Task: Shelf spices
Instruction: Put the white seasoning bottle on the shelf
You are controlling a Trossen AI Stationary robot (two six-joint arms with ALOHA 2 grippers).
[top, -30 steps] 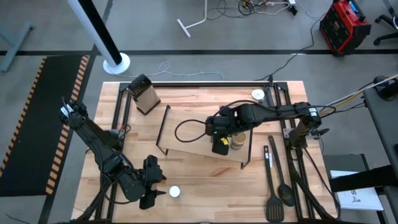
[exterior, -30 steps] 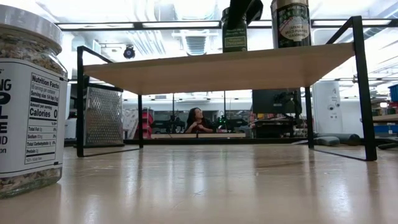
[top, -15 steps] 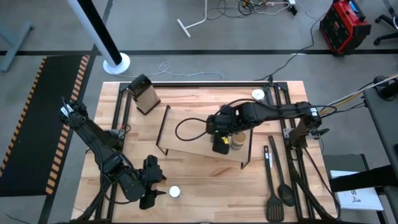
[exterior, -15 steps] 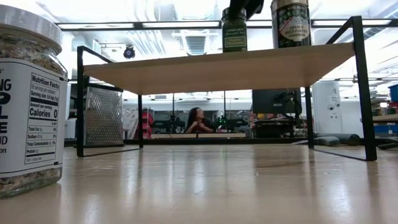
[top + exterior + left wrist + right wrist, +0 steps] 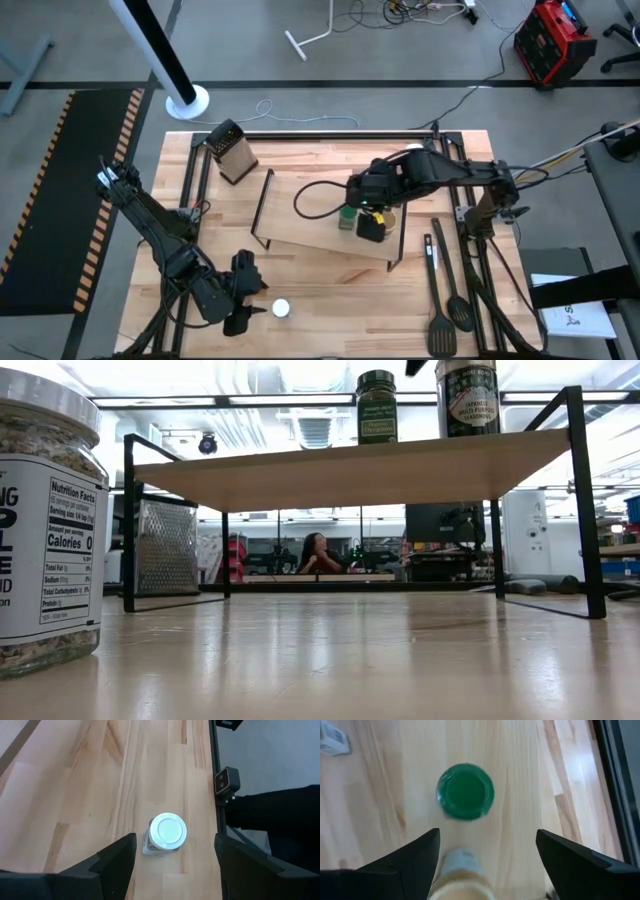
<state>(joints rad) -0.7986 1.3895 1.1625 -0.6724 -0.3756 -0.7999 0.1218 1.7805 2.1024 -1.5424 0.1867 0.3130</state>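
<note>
Green-lidded jar [image 5: 347, 215] upright on shelf [image 5: 310, 235]. Right claw [image 5: 487, 870] wide, above jar, holding nothing. Left claw [image 5: 172, 865] part open over white-lidded jar [image 5: 167, 832] on table [image 5: 320, 300]

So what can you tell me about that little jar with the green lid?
The green-lidded jar is a small round jar with a flat green lid, dark contents and a green label; its print is too small to read. It stands upright on the light-wood shelf, beside a taller jar and apart from it. The right tool is open and hangs above the shelf next to the jar, not touching it.
</note>
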